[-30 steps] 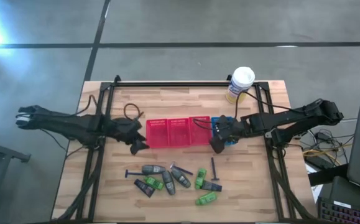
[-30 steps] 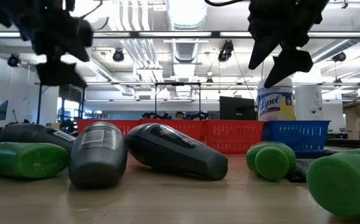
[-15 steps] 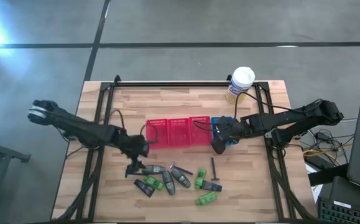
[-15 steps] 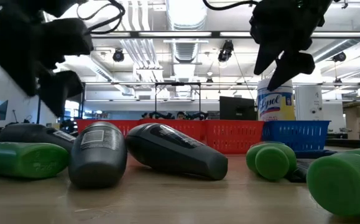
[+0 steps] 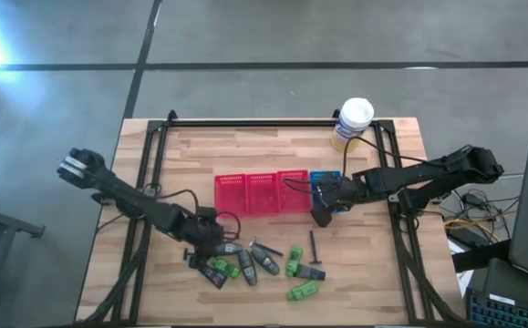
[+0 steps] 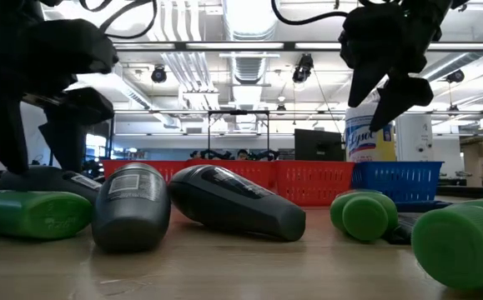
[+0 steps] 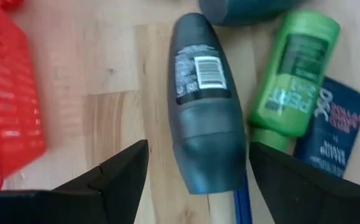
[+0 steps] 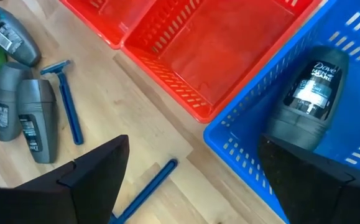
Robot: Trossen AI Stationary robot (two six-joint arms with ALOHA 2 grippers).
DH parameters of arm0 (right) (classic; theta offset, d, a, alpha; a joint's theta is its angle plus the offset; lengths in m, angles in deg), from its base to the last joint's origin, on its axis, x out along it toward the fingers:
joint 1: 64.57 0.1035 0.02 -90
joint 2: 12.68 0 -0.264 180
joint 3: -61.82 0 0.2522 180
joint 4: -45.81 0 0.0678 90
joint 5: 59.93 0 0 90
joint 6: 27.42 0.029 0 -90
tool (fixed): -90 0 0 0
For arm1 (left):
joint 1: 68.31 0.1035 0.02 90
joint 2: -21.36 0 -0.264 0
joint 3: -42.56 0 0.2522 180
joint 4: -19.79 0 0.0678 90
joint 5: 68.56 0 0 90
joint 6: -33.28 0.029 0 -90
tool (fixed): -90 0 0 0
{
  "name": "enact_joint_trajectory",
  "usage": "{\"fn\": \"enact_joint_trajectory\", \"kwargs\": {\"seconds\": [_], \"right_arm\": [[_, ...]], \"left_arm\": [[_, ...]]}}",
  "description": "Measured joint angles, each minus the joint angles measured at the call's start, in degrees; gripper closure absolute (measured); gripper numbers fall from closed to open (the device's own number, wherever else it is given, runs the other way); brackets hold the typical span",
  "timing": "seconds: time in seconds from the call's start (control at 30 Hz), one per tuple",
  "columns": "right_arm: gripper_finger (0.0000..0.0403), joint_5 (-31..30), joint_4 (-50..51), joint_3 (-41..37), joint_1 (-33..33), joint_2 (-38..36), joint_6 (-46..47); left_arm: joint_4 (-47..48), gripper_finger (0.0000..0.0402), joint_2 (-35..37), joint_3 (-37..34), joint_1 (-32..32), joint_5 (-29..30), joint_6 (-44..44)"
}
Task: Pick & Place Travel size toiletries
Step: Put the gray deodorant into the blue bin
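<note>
Tabletop (image 5: 245,150): left gripper (image 5: 205,248) newly over toiletries (image 5: 259,264)

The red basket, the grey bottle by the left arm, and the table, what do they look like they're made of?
Red basket: probably moulded plastic, going by its slotted walls and even, slightly glossy colour.
Grey bottle: likely smooth plastic with a satin sheen and a printed barcode label.
Table: looks like wood, pale butcher-block planks with visible grain and seams.

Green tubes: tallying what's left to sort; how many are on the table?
3 green tubes: one by the left hand, one mid-pile, one nearest the front edge. Others may be hidden.
</note>
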Motion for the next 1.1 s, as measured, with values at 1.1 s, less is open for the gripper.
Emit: {"fn": "enact_joint_trajectory", "kwargs": {"seconds": [1.1], "right_arm": [[0.0071, -0.04, -0.03, -0.33, 0.00, 0.00, -3.66]], "left_arm": [[-5.66, 0.0156, -10.39, 1.33, -1.41, 2.67, -3.95]]}}
